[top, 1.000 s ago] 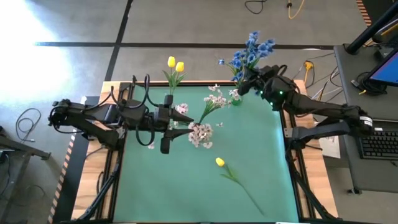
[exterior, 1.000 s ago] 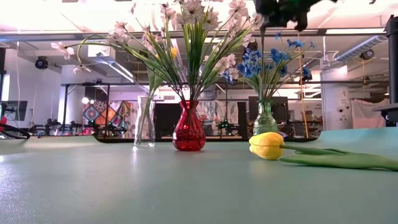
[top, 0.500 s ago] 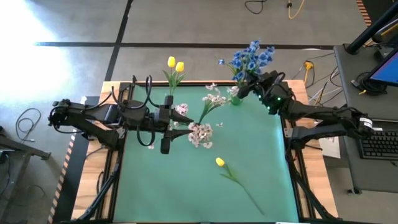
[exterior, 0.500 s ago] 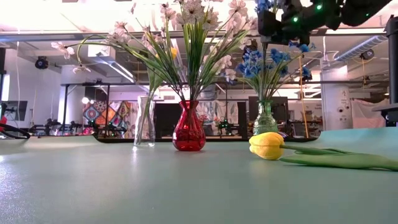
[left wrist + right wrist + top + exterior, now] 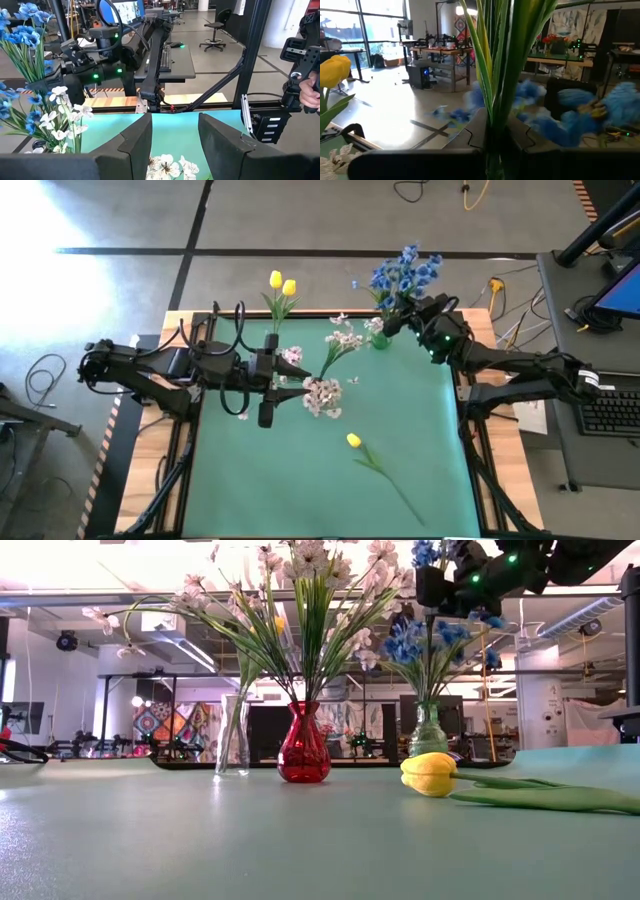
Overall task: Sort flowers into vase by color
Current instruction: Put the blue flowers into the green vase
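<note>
1. Right end effector (image 5: 393,319) pinched tight on the green stems of the blue flowers (image 5: 402,270), above the green vase (image 5: 427,730) at the counter's (image 5: 300,480) far edge.
2. Left end effector (image 5: 174,131) spread, empty, beside the pinkish-white blossoms (image 5: 323,395).
3. Yellow tulip (image 5: 354,441) lying flat mid-counter.

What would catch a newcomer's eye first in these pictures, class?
Probably the blue flowers at the table's far right corner, their green stems pinched in the right gripper above a green vase. Next, the red vase of pinkish-white blossoms mid-table, and one yellow tulip lying loose on the green mat.
</note>
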Controlling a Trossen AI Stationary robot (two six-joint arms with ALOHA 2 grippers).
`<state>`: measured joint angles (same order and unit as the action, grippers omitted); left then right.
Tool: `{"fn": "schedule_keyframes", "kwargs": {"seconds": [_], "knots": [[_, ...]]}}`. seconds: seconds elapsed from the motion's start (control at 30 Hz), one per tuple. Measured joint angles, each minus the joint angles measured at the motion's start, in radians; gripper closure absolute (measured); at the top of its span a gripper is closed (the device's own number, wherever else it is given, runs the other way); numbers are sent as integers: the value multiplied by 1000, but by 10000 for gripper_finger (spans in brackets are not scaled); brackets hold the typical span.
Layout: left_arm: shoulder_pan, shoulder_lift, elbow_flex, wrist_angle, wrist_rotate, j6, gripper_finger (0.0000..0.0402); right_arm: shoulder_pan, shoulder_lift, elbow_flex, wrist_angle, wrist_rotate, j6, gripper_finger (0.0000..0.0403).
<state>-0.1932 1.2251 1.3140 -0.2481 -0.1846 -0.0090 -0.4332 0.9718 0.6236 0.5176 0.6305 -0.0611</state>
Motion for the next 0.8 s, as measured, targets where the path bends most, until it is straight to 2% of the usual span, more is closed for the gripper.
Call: {"fn": "schedule_keyframes", "kwargs": {"seconds": [0.37,0.8], "knots": [[0,0,0,-1,0,10,254,0,0,-34,1,-2,23,381],[0,0,0,0,0,23,254,0,1,-114,144,-2,16,381]]}}
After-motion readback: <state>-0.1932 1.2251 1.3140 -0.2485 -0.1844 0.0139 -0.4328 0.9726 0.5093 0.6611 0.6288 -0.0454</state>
